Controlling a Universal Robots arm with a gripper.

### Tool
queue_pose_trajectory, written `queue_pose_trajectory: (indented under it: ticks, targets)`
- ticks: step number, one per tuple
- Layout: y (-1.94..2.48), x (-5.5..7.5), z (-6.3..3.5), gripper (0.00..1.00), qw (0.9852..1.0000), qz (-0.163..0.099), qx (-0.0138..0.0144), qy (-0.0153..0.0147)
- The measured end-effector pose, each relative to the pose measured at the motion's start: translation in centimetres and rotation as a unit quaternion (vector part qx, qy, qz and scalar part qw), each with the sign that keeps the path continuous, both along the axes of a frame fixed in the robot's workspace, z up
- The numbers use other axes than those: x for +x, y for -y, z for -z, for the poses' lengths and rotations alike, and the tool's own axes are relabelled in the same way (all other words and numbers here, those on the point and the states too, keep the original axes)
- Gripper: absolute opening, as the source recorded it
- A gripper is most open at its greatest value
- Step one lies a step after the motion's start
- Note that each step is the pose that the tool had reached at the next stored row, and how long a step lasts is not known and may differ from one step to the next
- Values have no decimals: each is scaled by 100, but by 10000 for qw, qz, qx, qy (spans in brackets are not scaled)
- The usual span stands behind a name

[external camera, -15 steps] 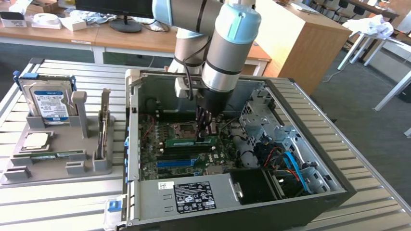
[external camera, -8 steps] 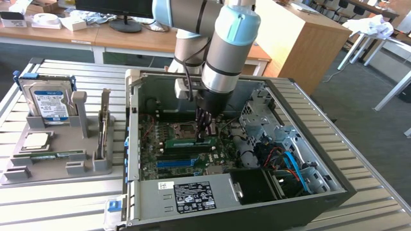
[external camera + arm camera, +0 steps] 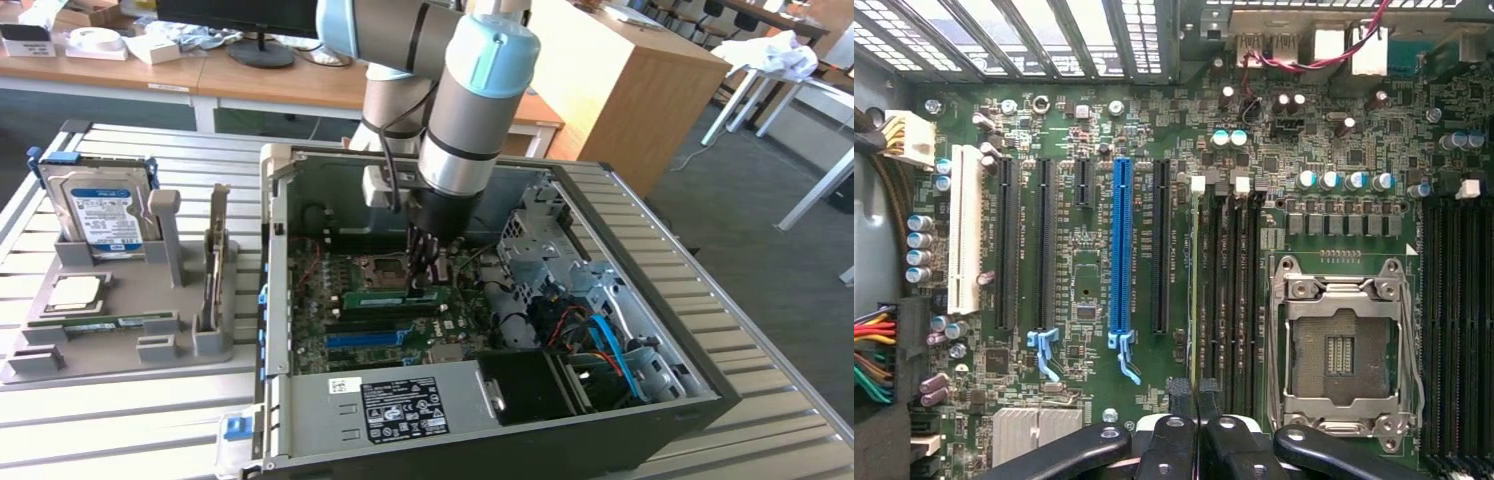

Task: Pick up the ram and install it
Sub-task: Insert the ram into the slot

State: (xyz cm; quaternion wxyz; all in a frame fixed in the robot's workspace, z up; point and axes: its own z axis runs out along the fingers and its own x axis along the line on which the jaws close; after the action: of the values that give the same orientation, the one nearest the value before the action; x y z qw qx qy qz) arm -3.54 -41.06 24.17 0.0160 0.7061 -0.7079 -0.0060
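I'm working inside the open computer case (image 3: pixel 638 262), over the motherboard (image 3: pixel 1084 260). The ram (image 3: pixel 1195 290) is hanging edge-on along the memory slots (image 3: pixel 1226 280) beside the processor socket (image 3: pixel 1341 345), with the gripper (image 3: pixel 1196 400) pinching it narrowly. I'm aiming to line it up squarely with one slot and press evenly.
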Motion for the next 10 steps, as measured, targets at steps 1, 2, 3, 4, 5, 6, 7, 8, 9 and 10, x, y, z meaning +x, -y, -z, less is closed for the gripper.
queue_pose_trajectory:
  ticks: [1,2,3,4,5,6,7,8,9,10]
  targets:
    - [-9,0,2,11,10000,4,0,0]
    - [-14,1,3,11,10000,5,0,0]
    - [-15,1,3,11,10000,8,0,0]
    - [-15,1,3,11,10000,17,-1,0]
    - [-15,1,5,11,10000,25,-1,0]
    - [-16,0,7,11,10000,30,0,0]
    - [-16,0,9,11,10000,34,0,0]
    - [-16,0,13,11,10000,37,0,0]
    - [-16,0,15,11,10000,40,0,0]
    - [-16,0,19,11,10000,43,0,0]
